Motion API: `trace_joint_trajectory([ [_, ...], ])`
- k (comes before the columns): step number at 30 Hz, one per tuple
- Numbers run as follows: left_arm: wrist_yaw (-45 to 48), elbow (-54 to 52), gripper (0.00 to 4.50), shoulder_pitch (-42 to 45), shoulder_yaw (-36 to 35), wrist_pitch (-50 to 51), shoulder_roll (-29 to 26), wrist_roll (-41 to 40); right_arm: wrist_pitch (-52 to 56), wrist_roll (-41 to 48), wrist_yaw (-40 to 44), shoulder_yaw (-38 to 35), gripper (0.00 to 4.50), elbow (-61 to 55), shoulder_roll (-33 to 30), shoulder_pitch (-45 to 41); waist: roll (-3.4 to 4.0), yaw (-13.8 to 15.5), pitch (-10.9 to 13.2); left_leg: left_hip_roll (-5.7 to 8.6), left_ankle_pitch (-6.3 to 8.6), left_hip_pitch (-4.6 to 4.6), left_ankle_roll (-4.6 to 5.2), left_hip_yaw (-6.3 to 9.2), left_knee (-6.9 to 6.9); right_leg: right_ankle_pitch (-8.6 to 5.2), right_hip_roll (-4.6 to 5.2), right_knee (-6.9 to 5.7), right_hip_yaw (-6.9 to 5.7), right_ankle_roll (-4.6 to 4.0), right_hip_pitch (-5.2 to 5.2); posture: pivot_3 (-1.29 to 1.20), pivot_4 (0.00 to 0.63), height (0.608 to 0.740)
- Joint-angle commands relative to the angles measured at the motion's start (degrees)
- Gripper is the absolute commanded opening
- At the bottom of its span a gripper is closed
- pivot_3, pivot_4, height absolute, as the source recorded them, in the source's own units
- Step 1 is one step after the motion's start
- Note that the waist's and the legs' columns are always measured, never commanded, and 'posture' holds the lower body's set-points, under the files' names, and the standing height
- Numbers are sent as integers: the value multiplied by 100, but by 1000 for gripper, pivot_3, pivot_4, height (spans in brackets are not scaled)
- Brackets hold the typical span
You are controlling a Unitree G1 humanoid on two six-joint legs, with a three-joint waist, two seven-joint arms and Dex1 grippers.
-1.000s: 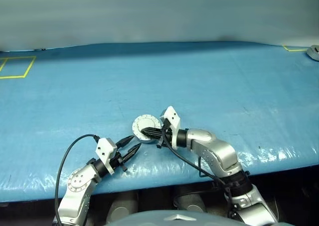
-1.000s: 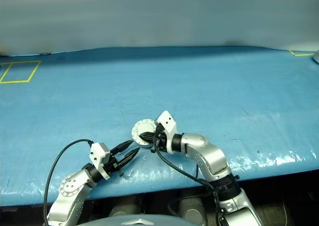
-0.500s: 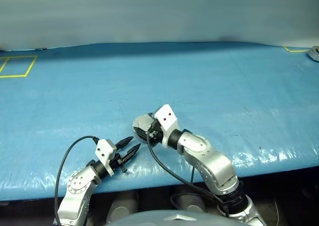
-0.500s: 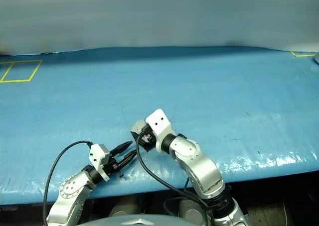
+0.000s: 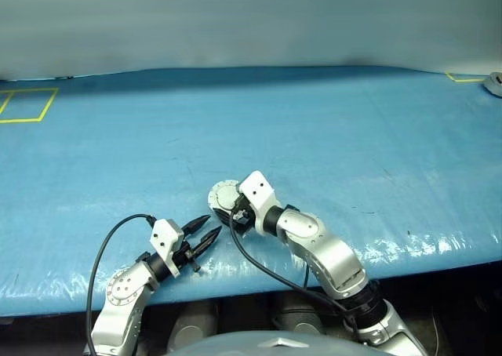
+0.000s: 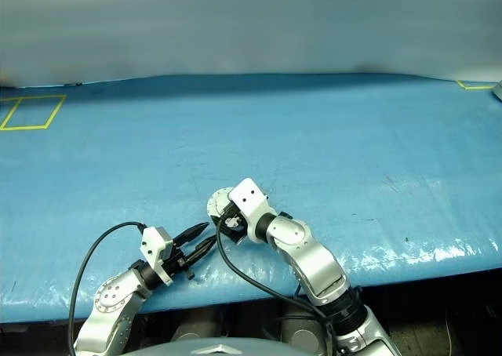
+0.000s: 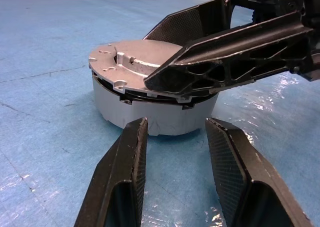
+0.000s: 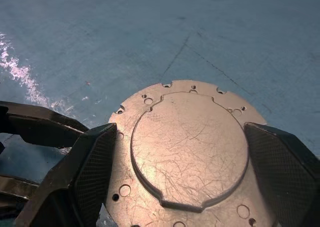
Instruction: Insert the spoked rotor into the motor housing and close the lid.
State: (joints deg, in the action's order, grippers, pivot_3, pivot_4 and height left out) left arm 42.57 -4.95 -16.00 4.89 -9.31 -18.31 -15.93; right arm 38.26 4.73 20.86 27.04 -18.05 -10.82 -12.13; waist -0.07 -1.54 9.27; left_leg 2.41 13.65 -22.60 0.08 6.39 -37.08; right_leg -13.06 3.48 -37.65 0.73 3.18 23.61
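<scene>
housing [image 7: 150, 114] sits on the blue table [image 5: 329, 128] near its front edge, and we see the lid [image 8: 190, 147] lying flat on top of it, plain grey side up, a thin dark seam showing under its rim. our right gripper [image 8: 185, 162] hangs just over the lid, its two black fingers spread wide to either side of the raised centre disc, clamped on nothing. our left gripper [image 7: 175, 152] lies low beside the housing, pointing at its wall, fingers parted and empty, tips just short of the metal. a yellow outline [image 5: 27, 105] marks the table's far left corner.
</scene>
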Motion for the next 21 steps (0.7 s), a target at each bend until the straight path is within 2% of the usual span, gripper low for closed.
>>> trace_joint_trajectory([
  [1, 25, -96, 1898, 11, -32, -117, -8, -57, -265, -174, 4, 101, 3184, 11, -55, 101, 0, 1, 0, 0, 0, 0, 0, 0, 0, 0, 0, 0, 0, 0, 0, 0, 150, 740],
  [2, 27, -91, 1898, 15, -33, -118, -10, -55, -317, -216, 1, 122, 3037, -5, -76, 123, 0, 1, 0, 0, 0, 0, 0, 1, 0, 0, -1, 0, 0, 0, 0, 0, 150, 740],
  [11, 73, -46, 1898, 58, -31, -129, -34, -46, -325, -323, 196, 254, 3035, -204, -187, 122, -1, 5, -1, 0, 0, 0, 0, 1, 1, 0, 0, 1, 0, 0, 0, 0, 150, 740],
  [21, 94, 4, 1898, 95, -38, -146, -13, -34, -390, -368, 376, 249, 3035, 164, -185, 41, -1, -1, -1, -1, 0, 0, 0, 1, 2, 0, -1, 0, 0, 0, 1, 0, 150, 740],
])
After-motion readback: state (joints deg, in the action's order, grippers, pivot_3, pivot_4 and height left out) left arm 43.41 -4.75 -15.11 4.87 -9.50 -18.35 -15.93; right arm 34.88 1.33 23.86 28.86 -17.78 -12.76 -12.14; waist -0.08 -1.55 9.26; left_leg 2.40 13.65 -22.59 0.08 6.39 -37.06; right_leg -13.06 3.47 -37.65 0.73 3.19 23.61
